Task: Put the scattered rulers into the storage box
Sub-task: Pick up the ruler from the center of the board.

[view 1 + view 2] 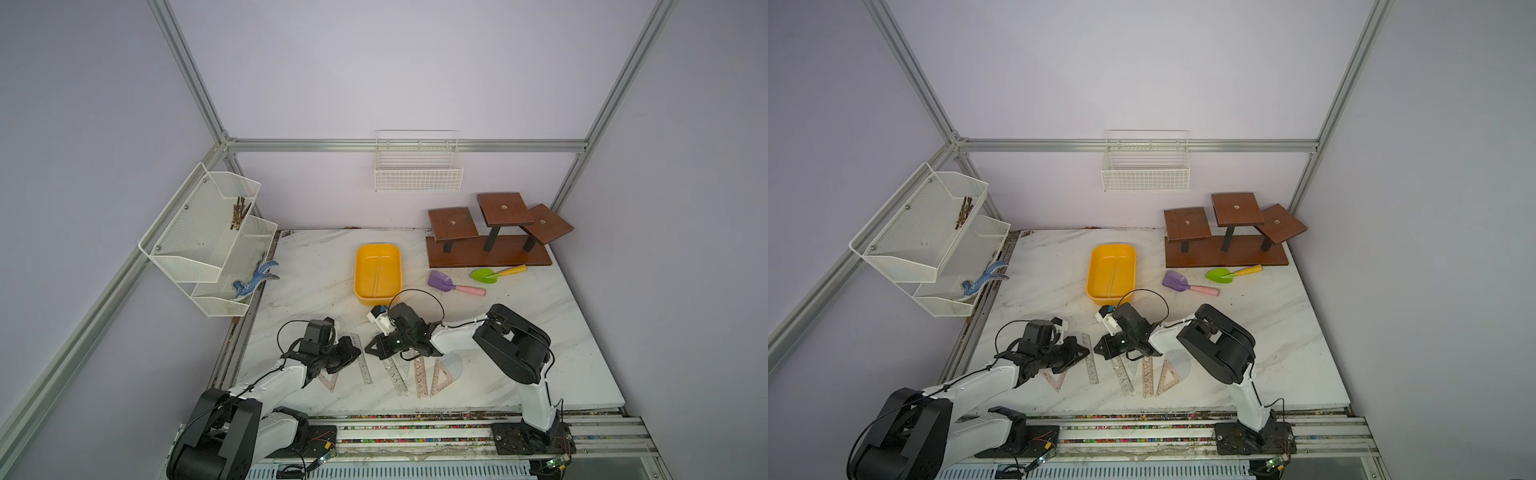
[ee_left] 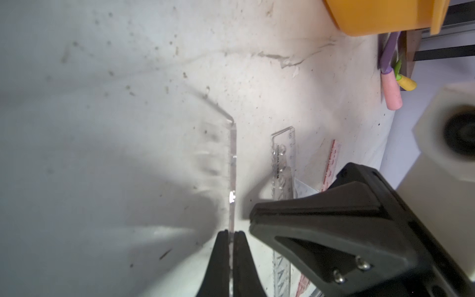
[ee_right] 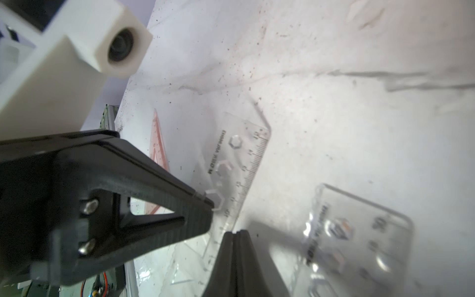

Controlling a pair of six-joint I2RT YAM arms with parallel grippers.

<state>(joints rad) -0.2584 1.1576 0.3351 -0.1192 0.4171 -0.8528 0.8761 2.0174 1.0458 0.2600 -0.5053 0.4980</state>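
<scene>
Clear plastic ruler [image 2: 233,167] sits pinched in the left gripper [image 2: 232,234]. Close by, the right gripper [image 3: 236,233] is pressed together, seemingly on nothing.

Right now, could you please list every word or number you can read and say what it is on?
"10", "11", "12", "14": scale of the clear straight ruler.
Its brand line: too blurred to read.
Print on the other clear ruler: blurred.
No other text is legible.
</scene>
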